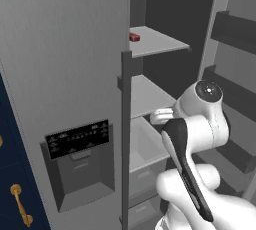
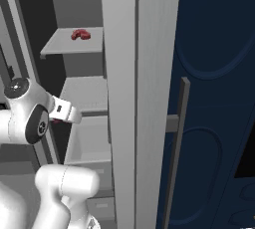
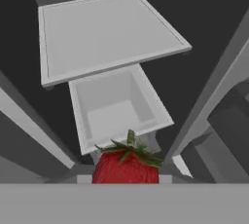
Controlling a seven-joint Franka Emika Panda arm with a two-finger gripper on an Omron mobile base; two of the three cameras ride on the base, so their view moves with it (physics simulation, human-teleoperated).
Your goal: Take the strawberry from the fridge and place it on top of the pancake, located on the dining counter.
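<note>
Red strawberry (image 3: 126, 168): at pincer, grip can't tell.
Dark-red item (image 2: 80, 34): top shelf (image 2: 64, 44).
Fridge (image 1: 65, 64) door edges: flank arm.
Open drawer (image 3: 116, 108): below.

Left base view: set high, looking down, facing the fridge (image 1: 65, 74) at an angle, closed dispenser door filling the left, open compartment to its right. Right base view: looks past the fridge's open door edge into the same compartment; both share the upper shelf (image 1: 157, 41) (image 2: 69, 44) and its dark-red item. Hand view: inside the fridge, looking down over a shelf (image 3: 107, 33) and bin (image 3: 116, 111).
</note>
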